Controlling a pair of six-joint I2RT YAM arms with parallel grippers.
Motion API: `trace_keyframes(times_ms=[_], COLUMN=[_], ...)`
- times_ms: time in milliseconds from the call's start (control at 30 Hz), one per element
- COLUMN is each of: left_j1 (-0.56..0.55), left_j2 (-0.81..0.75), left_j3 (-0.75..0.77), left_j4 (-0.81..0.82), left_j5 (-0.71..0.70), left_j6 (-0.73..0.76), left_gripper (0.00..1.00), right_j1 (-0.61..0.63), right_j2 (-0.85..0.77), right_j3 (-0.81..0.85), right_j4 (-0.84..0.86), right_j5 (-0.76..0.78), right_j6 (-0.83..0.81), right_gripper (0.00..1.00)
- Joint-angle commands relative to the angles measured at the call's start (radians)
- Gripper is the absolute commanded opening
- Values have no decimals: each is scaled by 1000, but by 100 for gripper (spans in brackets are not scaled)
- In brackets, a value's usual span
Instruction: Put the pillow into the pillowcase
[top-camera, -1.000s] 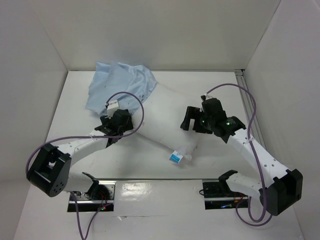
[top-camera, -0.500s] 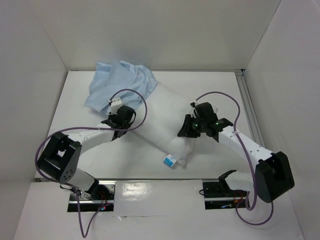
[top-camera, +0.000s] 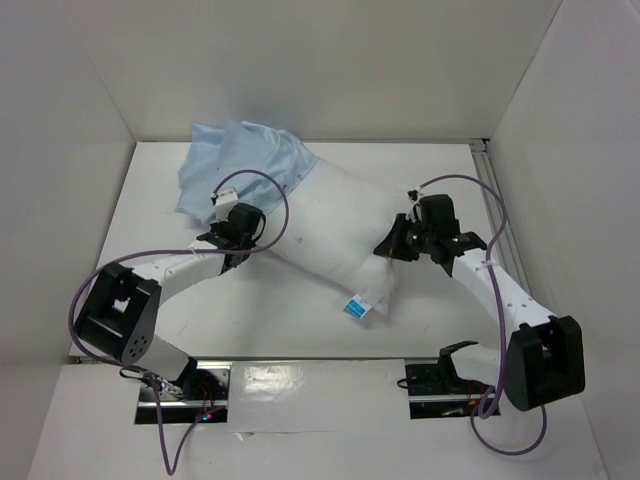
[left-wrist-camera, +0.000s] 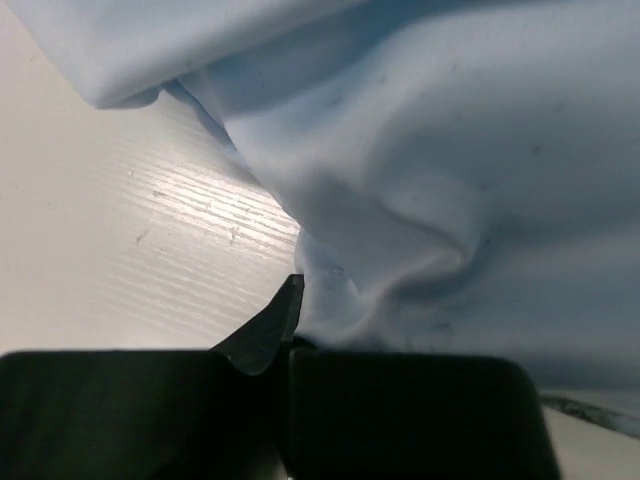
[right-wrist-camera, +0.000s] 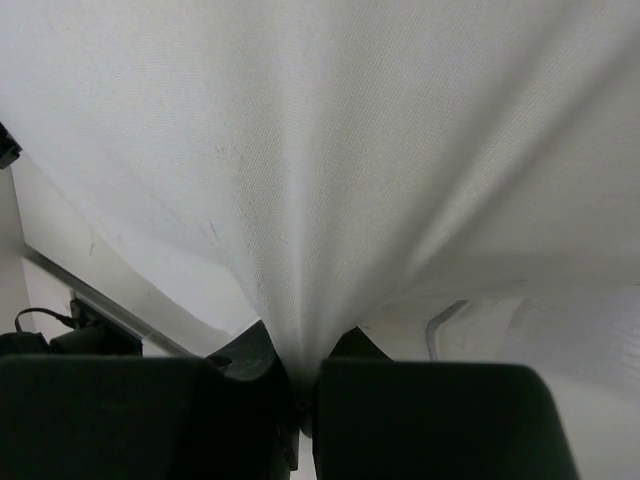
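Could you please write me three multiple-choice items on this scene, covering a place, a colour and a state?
1. Where does the pillowcase lie?
A. at the near right corner
B. at the far left of the table, over one end of the pillow
C. on the floor
2. What colour is the pillowcase?
A. light blue
B. red
C. green
3. How is the right gripper?
A. open above the table
B. shut on nothing
C. shut on the pillow

Key: 1 B, as the top view shows; 2 A, pale blue in the top and left wrist views; 3 C, the right wrist view shows white fabric pinched in it.
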Motion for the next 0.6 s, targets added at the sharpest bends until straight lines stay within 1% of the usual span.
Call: trace_keyframes(times_ms=[0,67,100,133,200,233,267,367,400,433,533,567], left_j1=[8,8,-12,-41,-75,-99,-159,-247,-292,-305,-316,-316], left_j2=[-28,-60,-80,-118,-143,-143,-131,-39,43,80,175,197], left_j3=[86,135,151,164,227,249,300,422,530,586,729,770], left_j4=[-30,-78,-90,-99,-137,-138,-138,-127,-144,-192,-193,-219], left_j5=[56,151,188,291,427,541,585,712,729,740,805,818], left_j6=[49,77,88,107,96,79,47,31,31,31,31,46], left_gripper=[0,0,0,0,0,0,0,0,0,0,0,0], right_j1=[-23,-23,-23,-23,-23,-14,8,42,75,91,112,112], right_j2=[-3,6,6,19,50,64,99,150,176,185,223,224], right_j3=[59,87,97,106,130,131,144,167,181,181,190,201], right_j4=[-6,4,14,26,86,111,156,235,272,283,322,332], right_j5=[36,36,26,16,-14,-25,-25,-56,-56,-39,-30,-39], right_j6=[-40,-40,-40,-19,6,21,47,106,115,115,127,140], right_gripper=[0,0,0,0,0,0,0,0,0,0,0,0])
